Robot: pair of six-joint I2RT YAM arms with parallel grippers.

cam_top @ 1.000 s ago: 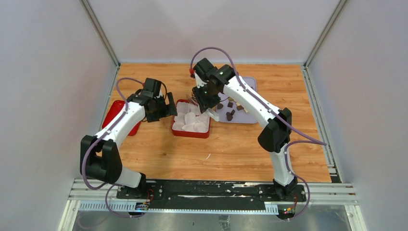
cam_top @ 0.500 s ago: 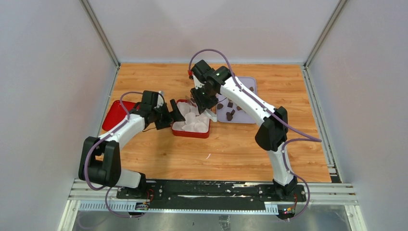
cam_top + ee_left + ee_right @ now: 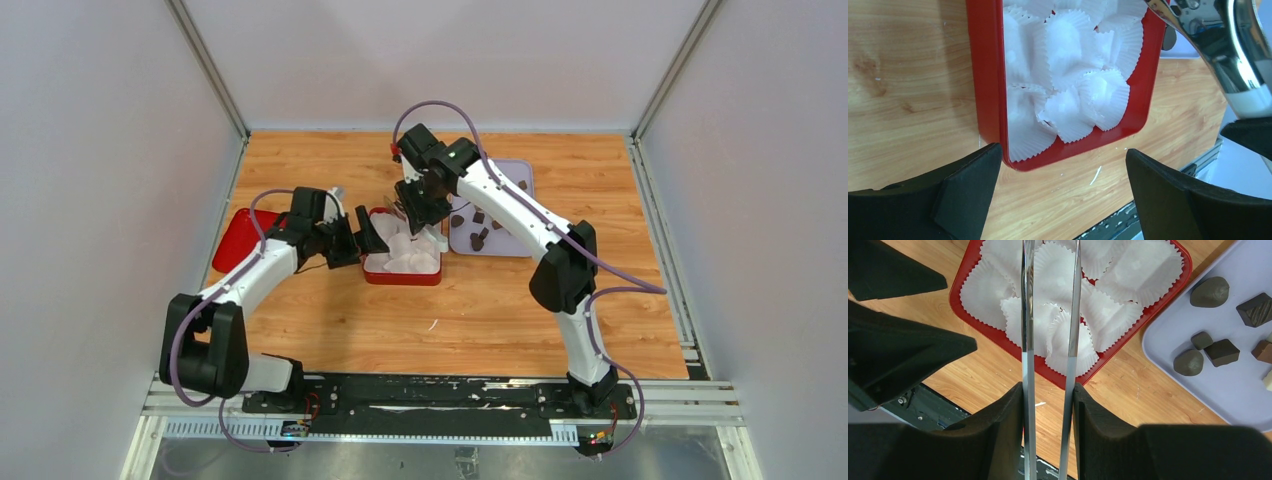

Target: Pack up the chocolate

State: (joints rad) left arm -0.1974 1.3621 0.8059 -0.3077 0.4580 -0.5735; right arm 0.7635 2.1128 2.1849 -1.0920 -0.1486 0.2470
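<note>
A: Checking the left gripper (image 3: 1063, 152).
B: Spread wide, empty, at the left edge of the shallow red rectangular box (image 3: 985, 75) full of white fluted paper cups (image 3: 1068, 45).
A: And the right gripper (image 3: 1048, 395)?
B: Clamped on thin shiny metal tongs (image 3: 1027, 315), reaching over those cups; cannot see the tips.
A: Locating the small brown chocolate pieces (image 3: 1209, 291).
B: Lying on the pale lavender plastic tray (image 3: 1228, 385), just right of the box.

Left jaws now beside red box (image 3: 400, 280)
</note>
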